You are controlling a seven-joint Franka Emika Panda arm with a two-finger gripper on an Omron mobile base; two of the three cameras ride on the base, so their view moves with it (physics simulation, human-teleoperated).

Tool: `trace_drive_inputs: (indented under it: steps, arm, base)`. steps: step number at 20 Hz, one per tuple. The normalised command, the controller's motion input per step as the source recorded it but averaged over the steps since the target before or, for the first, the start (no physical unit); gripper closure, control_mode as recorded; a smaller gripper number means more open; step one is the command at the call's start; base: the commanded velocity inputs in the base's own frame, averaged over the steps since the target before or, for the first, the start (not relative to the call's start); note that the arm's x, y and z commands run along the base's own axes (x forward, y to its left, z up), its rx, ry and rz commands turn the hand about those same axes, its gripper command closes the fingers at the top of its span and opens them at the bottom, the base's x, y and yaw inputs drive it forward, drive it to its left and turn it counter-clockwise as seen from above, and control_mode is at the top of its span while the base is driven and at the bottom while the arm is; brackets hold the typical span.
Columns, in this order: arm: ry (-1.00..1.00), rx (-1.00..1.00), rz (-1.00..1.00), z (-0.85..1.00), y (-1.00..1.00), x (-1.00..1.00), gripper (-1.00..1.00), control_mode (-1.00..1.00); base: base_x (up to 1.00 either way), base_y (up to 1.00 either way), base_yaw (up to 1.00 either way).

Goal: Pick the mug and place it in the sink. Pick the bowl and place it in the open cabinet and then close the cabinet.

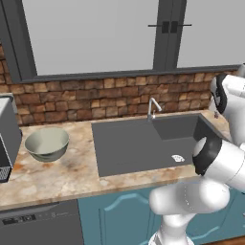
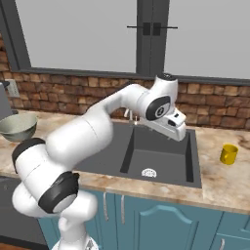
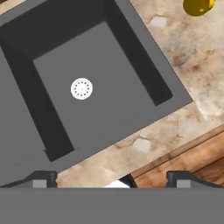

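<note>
Grey sink [image 1: 143, 143] and bowl [image 1: 47, 143] hold nothing; fingers [image 3: 41, 179] spread wide.

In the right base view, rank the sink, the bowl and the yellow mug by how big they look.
1. sink
2. bowl, partly cut off by the frame edge
3. yellow mug

brick wall [image 1: 95, 98] at twelve o'clock under a grey-framed window [image 1: 91, 33]; marbled beige counter [image 1: 62, 172]; teal cupboards [image 2: 161, 222] at six.
</note>
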Motion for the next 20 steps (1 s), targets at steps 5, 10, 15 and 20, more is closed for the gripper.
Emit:
trace_drive_inputs:
  steps: [5,10,15,20]
  arm:
    - [0.01,-0.02,-0.1,-0.17,-0.71,-0.01,-1.0,-1.0]
    - [0.0,-0.01,-0.03,-0.14,-0.75,-0.03,-1.0,-1.0]
    - [0.0,0.02,-0.05,-0.02,-0.52,-0.11,-1.0,-1.0]
    - [-0.08,0.0,0.0,-0.25,-0.48,0.0,-1.0,-1.0]
  base:
    - [0.0,0.0,0.0]
    - [0.0,0.0,0.0]
    - [0.0,0.0,0.0]
    - [0.0,0.0,0.0]
